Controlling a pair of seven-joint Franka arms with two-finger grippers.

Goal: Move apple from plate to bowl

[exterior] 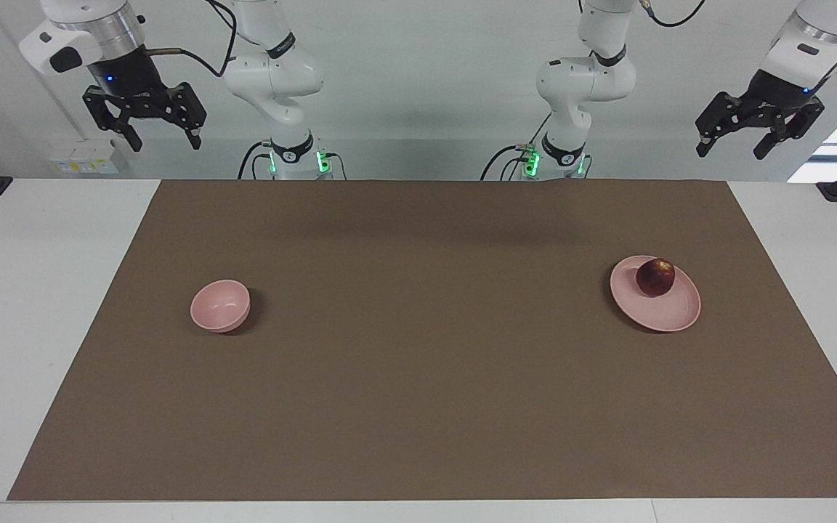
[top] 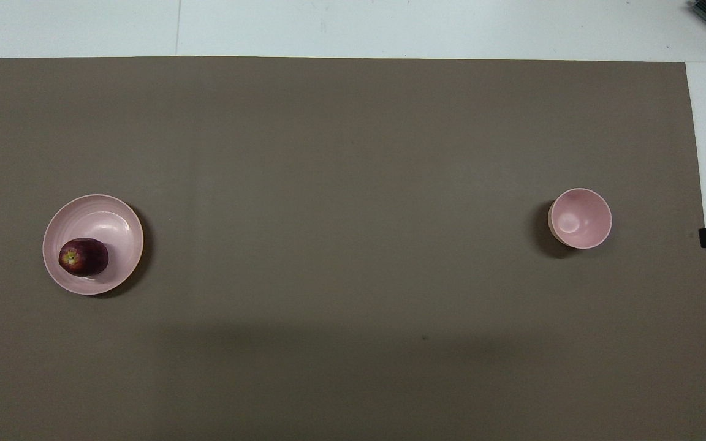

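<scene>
Facing view: small dark red apple (exterior: 655, 277) sits on flat pale pink plate (exterior: 662, 314); deep pale pink bowl (exterior: 220, 306) well apart toward right arm's end of desk (exterior: 418, 392). Left hand (exterior: 738, 143) and right hand (exterior: 164, 138) wait raised, fingers spread.

White jointed arms (exterior: 273, 73) with black cables, green base lights, black two-finger grippers on silver wrists.

The apple (exterior: 655, 277) was dark red with a small yellowish patch; the plate (exterior: 669, 314) and bowl (exterior: 220, 306) were plain pale pink, on a flat brown mat (exterior: 418, 392) over a white table (exterior: 33, 305)
</scene>
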